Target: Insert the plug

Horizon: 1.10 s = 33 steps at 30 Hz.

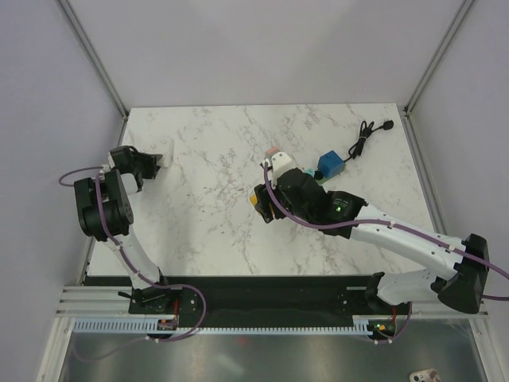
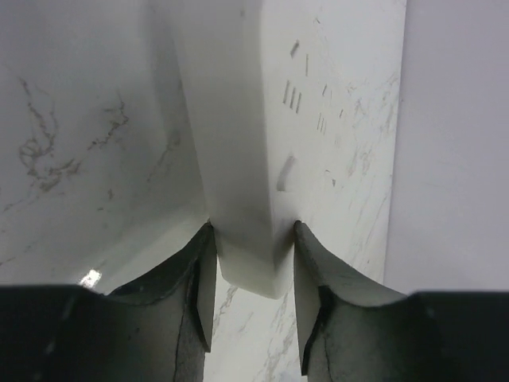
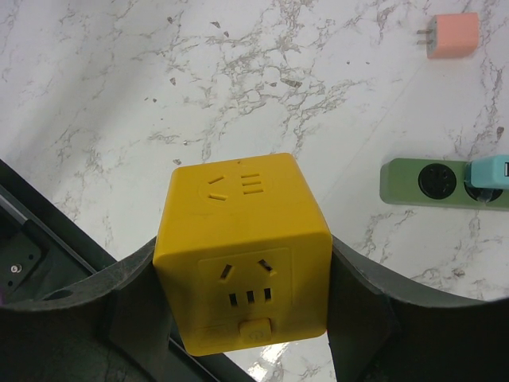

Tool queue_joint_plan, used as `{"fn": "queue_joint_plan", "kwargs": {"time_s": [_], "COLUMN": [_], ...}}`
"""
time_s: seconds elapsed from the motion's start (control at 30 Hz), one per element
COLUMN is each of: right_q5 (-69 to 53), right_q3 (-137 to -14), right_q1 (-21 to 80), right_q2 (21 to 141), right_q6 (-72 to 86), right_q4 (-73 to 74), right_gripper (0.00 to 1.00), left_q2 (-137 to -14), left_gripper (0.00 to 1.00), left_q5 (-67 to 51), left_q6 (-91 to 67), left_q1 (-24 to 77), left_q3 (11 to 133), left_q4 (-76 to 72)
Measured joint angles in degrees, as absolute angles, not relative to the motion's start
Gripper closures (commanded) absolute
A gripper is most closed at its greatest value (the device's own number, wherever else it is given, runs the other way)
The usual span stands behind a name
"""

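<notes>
A two-armed robot readies a plug-and-socket job on a marble-patterned counter (image 1: pixel 215 231). The right gripper (image 3: pixel 244 247), seen from its wrist camera, is clamped on a yellow cube socket (image 3: pixel 238 199), with one finger pressed to each side wall. That grip leaves the slotted faces uncovered: slot patterns show on the top and near faces, and a small button sits low on the near one. Judging by the task, the cube is held as the plug, to be pushed into the white socket strip in the left gripper.

A salmon-pink plug (image 3: pixel 452 36) lies flat on the counter well apart from the cube. Its two metal prongs point left in the wrist view, and neither arm touches it. Closer to the cube, a green power strip (image 3: pixel 413 181) rests on the counter with a pale blue block (image 3: pixel 489 171) sitting on it. A black cable (image 1: pixel 362 142) lies loosely bundled near the far right corner.

At the counter's left edge, the left gripper (image 2: pixel 253 227) has both fingers against the sides of the white strip (image 2: pixel 238 119) and appears closed on its narrow end. Faint slot marks show on one face, the sockets of the strip. No brand name, label or legible writing is visible on any item.
</notes>
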<state>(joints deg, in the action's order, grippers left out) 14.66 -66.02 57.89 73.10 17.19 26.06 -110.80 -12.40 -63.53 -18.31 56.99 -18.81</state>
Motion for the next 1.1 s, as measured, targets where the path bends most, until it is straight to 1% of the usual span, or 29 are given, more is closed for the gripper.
{"fn": "queue_joint_plan", "kwargs": {"time_s": [0.03,0.1,0.13,0.2,0.23,0.4,0.53,0.73,0.9,1.1], "right_q5": [14.7,14.7,14.7,14.6,14.6,14.3,14.5,14.9,16.2,17.1], "right_q3": [-66.0,-65.8,-65.5,-64.4,-63.8,-61.2,-60.4,-58.6,-58.2,-58.1], "right_q1": [57.9,57.8,57.8,57.8,57.8,57.8,57.7,57.7,57.7,57.7], "right_q2": [73.1,72.8,72.4,71.4,70.7,66.6,63.0,58.8,58.0,58.2], "right_q6": [17.2,17.4,17.7,18.3,18.7,19.8,19.9,20.8,21.8,22.9], "right_q4": [26.1,26.0,25.9,25.8,25.8,26.0,26.2,27.0,29.8,32.3], "right_gripper": [1.0,1.0,1.0,1.0,1.0,1.0,1.0,1.0,1.0,1.0], "left_q2": [-110.6,-109.2,-108.2,-105.6,-104.1,-95.9,-90.0,-81.1,-77.8,-77.6], "left_gripper": [0.72,0.79,0.85,0.92,0.98,0.98,0.98,0.98,0.98,0.98], "left_q5": [-12.7,-13.7,-13.8,-13.8,-13.6,-13.1,-11.6,-5.5,0.0,4.4], "left_q6": [-63.7,-64.3,-64.5,-64.8,-65.1,-67.6,-72.9,-84.8,-92.7,-99.1], "left_q1": [-18.3,-18.2,-17.9,-17.3,-16.8,-13.2,-6.5,5.7,13.7,21.9], "left_q3": [56.5,55.0,54.1,52.1,50.8,44.3,39.0,32.0,29.6,29.6], "left_q4": [-19.4,-20.4,-20.6,-20.2,-19.8,-17.1,-15.8,-11.9,-10.4,-9.3]}}
